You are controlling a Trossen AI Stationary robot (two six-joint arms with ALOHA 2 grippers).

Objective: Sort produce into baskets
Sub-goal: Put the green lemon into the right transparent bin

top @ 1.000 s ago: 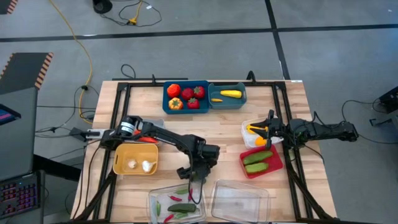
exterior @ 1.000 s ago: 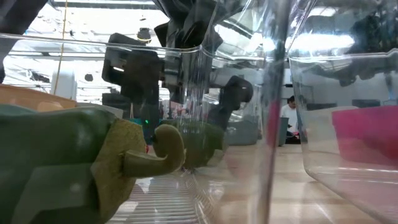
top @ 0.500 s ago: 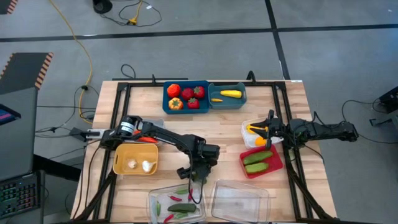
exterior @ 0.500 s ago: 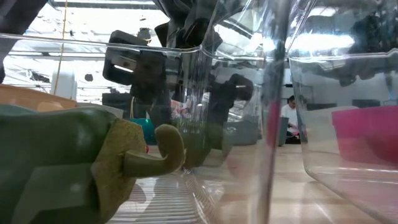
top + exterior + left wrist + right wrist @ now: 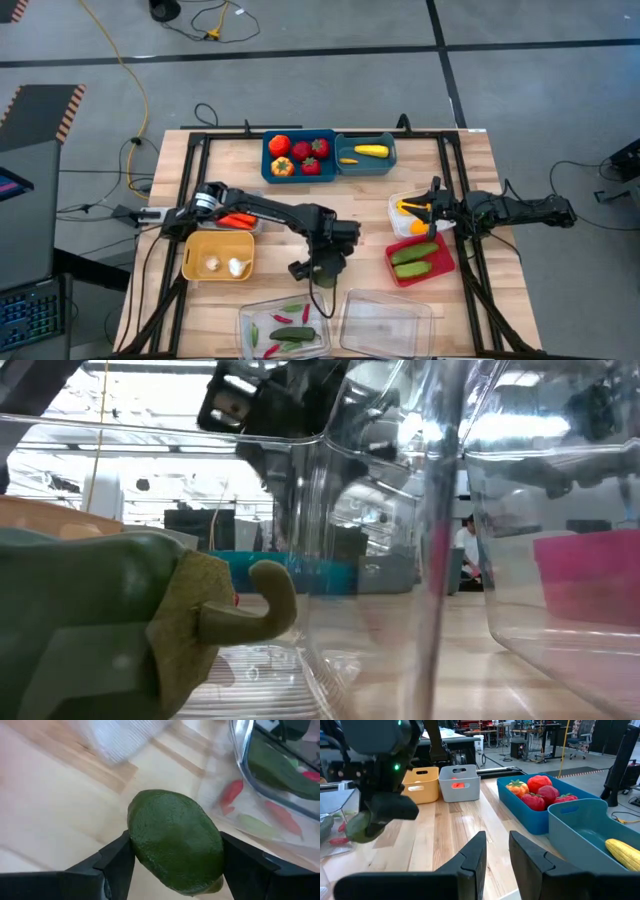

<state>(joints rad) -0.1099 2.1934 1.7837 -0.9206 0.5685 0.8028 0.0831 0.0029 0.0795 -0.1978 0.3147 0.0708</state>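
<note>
Near edge: clear plastic tray on the left (image 5: pixel 284 328) holds green pods and small red chillies; a green pepper-like toy with curled stalk (image 5: pixel 150 630) fills the low view. Clear plastic tray beside it (image 5: pixel 385 322) looks bare.

Just past the trays, mid-table: left gripper (image 5: pixel 318 268) carries a round dark-green toy fruit with pebbled skin (image 5: pixel 175 842), its two dark fingers (image 5: pixel 117 857) pinching it on either side. Fruit hangs above bare wood, just short of the left clear tray's far rim.

Middle row: tan-yellow plastic bin (image 5: pixel 218 255) with two white pieces; grey bin (image 5: pixel 459 782) behind it, something red-orange inside; magenta-red bin (image 5: pixel 420 258) with two green cucumber-like pieces; white bin (image 5: pixel 412 214) with orange-yellow pieces. Right gripper (image 5: pixel 436 205) waits over the white bin, jaws nearly pressed together, nothing between them.

Far edge: teal bin (image 5: pixel 298 156) with red and orange fruits; second teal bin (image 5: pixel 366 153) with a yellow corn-like piece.

Judgement: sorting is almost finished. No loose produce shows on the table; only the held green fruit is left to place.

Change from a second ago: left gripper then sat lower and nearer the clear tray, jaws wider. Since then it has closed on the fruit and lifted back toward the table's middle. Right arm unchanged.
</note>
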